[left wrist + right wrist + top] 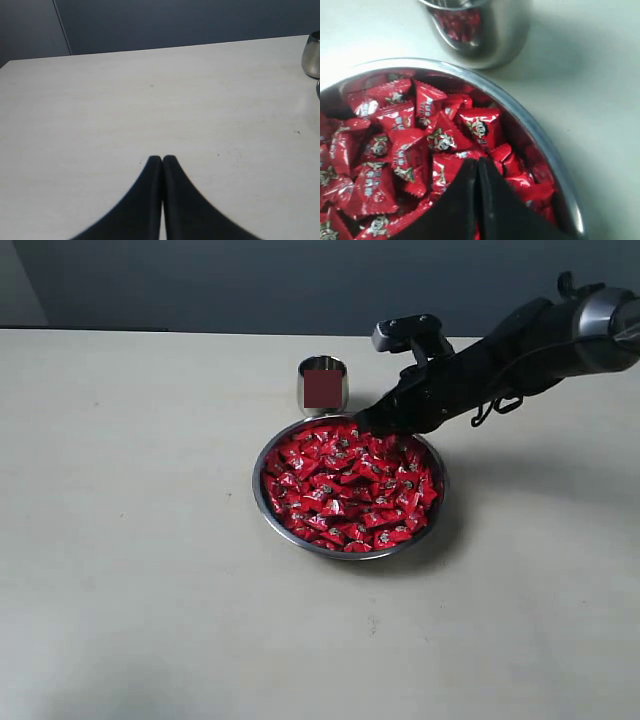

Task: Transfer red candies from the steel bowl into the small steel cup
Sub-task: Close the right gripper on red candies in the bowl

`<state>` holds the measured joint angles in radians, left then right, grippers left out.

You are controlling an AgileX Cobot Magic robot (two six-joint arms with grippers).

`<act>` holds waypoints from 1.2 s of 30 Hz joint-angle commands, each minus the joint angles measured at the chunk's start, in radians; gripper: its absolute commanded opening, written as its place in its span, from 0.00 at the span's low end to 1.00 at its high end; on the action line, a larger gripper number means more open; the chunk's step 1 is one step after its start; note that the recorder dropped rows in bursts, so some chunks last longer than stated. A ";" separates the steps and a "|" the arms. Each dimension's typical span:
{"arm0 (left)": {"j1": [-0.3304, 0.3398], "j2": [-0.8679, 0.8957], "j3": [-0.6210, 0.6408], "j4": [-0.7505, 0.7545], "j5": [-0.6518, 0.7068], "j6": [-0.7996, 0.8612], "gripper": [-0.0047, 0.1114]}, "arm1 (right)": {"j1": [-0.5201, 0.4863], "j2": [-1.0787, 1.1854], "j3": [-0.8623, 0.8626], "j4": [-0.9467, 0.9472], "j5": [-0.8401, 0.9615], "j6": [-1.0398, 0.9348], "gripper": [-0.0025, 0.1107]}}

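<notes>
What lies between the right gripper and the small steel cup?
In the right wrist view, red candies and then the rim of the steel bowl lie between the right gripper and the small steel cup.

- The bowl [350, 556] sits on the counter [130, 540].
- The candies [345, 490] lie heaped in the bowl.
- The cup [322, 386] stands just behind the bowl.
- The right pincer [362, 426] dips among the candies at the bowl's back edge.
</notes>
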<state>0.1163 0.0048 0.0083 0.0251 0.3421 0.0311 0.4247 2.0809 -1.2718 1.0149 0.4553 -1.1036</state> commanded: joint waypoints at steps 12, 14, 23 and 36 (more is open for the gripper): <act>-0.008 -0.005 -0.008 0.002 -0.005 -0.002 0.04 | -0.006 0.008 -0.006 -0.049 0.046 -0.001 0.38; -0.008 -0.005 -0.008 0.002 -0.005 -0.002 0.04 | -0.006 0.010 -0.006 -0.049 0.046 -0.001 0.38; -0.008 -0.005 -0.008 0.002 -0.005 -0.002 0.04 | -0.006 0.036 -0.010 -0.075 0.041 -0.001 0.26; -0.008 -0.005 -0.008 0.002 -0.005 -0.002 0.04 | -0.006 -0.067 -0.010 -0.062 0.072 0.002 0.02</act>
<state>0.1163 0.0048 0.0083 0.0251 0.3421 0.0311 0.4247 2.0438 -1.2774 0.9489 0.5074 -1.1035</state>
